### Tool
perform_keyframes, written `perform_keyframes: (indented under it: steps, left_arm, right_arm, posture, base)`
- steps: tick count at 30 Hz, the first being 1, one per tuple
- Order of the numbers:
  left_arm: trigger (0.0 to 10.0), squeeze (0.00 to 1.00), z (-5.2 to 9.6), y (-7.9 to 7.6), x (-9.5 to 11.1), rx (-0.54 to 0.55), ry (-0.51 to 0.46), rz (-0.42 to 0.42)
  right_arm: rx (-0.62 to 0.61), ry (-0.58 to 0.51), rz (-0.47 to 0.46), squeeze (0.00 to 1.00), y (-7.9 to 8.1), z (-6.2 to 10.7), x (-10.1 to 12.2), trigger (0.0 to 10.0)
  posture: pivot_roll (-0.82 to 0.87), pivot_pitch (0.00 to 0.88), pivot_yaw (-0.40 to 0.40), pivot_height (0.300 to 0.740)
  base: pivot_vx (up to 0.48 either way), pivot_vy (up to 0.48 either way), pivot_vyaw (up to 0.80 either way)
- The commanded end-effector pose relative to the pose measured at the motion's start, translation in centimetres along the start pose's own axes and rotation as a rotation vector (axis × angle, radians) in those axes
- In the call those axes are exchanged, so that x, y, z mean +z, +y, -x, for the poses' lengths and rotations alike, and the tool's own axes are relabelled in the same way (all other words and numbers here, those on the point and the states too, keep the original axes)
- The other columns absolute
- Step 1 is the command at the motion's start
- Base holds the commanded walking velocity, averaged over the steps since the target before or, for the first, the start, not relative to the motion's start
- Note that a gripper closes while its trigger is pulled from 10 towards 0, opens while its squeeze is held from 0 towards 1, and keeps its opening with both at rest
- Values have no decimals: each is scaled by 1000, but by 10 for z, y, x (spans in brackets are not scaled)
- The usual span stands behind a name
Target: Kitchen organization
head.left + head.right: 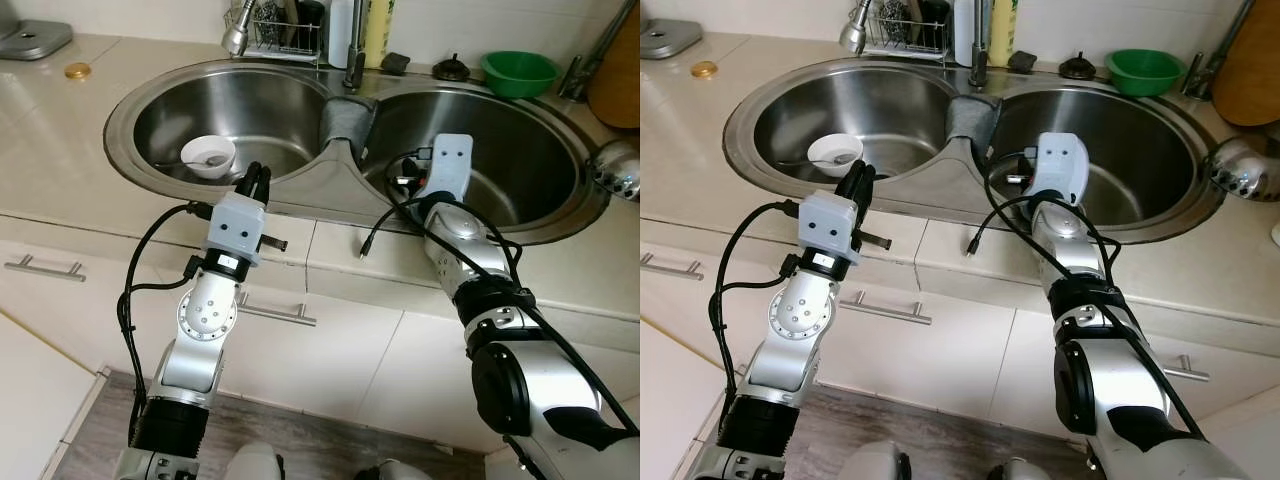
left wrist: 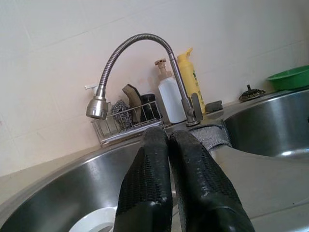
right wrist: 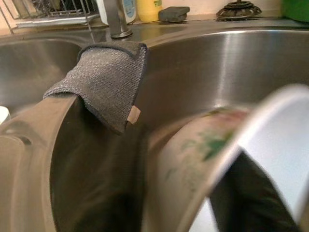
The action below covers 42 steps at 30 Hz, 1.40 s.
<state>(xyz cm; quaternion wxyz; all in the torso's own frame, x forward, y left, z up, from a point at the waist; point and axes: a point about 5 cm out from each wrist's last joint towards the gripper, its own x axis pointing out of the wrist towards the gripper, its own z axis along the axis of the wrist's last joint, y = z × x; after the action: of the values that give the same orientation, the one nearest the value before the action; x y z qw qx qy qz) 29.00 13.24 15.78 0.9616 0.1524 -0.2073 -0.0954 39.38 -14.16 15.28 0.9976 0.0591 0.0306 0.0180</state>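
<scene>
A white bowl with a spoon in it sits in the left basin of the steel double sink. My left gripper hovers at that basin's front rim, pointing past the bowl, its fingers shut with nothing between them. My right arm reaches down into the right basin, its white wrist housing covering the fingers from above. In the right wrist view, my right gripper is open around the rim of a white dish with a green pattern, tilted inside the basin.
A grey cloth drapes over the divider between the basins. The faucet head hangs over the left basin. Behind it are a dish rack, bottles and a green bowl. A metal strainer lies at the right.
</scene>
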Motion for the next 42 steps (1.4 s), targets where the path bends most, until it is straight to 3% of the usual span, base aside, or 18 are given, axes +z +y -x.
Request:
perform_keyframes:
  steps: [1, 12, 17, 22, 23, 24, 25, 26, 27, 30, 35, 36, 39, 40, 42]
  left_arm:
    - [10000, 0, 0, -1, -1, -8, 11, -3]
    - [10000, 0, 2, -3, -3, -12, 19, -1]
    - [10000, 0, 4, -3, -4, -14, 27, -1]
    - [10000, 0, 4, -4, -4, -15, 31, 0]
    - [10000, 0, 4, -3, -5, -15, 33, -1]
    - [10000, 0, 4, -3, -5, -15, 33, -1]
    - [10000, 0, 4, -3, -5, -15, 35, -2]
    - [10000, 0, 4, -3, -5, -15, 35, -2]
    - [10000, 0, 4, -3, -6, -15, 38, -4]
    - [10000, 0, 4, -2, -7, -16, 42, -7]
    - [10000, 0, 2, -3, -7, -20, 43, -8]
    - [10000, 0, 2, -3, -7, -20, 43, -8]
    - [10000, 0, 1, -2, -7, -16, 42, -11]
    - [10000, 0, 1, -2, -7, -15, 42, -11]
    - [10000, 0, 1, -1, -7, -12, 43, -13]
  right_arm:
    - [-3, 14, -22, 1000, -5, 1, -5, 10000]
    - [29, 10, -4, 1000, -5, 6, -14, 10000]
    - [20, 195, -34, 1000, -8, 9, -37, 10000]
    - [-25, 272, 2, 1000, -16, 14, -51, 10000]
    - [-35, 289, 16, 325, -18, 16, -54, 10000]
    - [-35, 289, 16, 325, -18, 16, -54, 10000]
    - [-44, 308, 30, 78, -20, 17, -56, 10000]
    - [-44, 308, 30, 78, -20, 17, -56, 10000]
    - [-52, 327, 40, 0, -22, 18, -58, 10000]
    - [-62, 415, 104, 0, -26, 23, -67, 10000]
    - [-92, 482, 130, 0, -28, 27, -77, 10000]
    - [-105, 469, 96, 0, -28, 27, -76, 10000]
    - [-157, 341, -147, 0, -30, 21, -58, 10000]
    - [-162, 321, -179, 0, -31, 20, -55, 10000]
    - [-173, 294, -140, 0, -33, 19, -48, 10000]
  posture:
    - [200, 0, -29, 740]
    - [199, 0, -29, 740]
    - [195, 0, -29, 740]
    - [193, 0, -30, 740]
    - [191, 0, -29, 740]
    - [191, 0, -29, 740]
    - [189, 0, -28, 740]
    - [189, 0, -28, 740]
    - [188, 0, -28, 740]
    - [183, 0, -25, 740]
    - [181, 0, -24, 740]
    - [181, 0, -24, 740]
    - [185, 0, -27, 740]
    - [185, 0, -27, 740]
    - [186, 0, -26, 740]
  base:
    - [0, 0, 0]
    - [0, 0, 0]
    - [0, 0, 0]
    - [0, 0, 0]
    - [0, 0, 0]
    - [0, 0, 0]
    - [0, 0, 0]
    - [0, 0, 0]
    - [0, 0, 0]
    - [0, 0, 0]
    - [0, 0, 0]
    - [0, 0, 0]
    - [0, 0, 0]
    - [0, 0, 0]
    - [0, 0, 0]
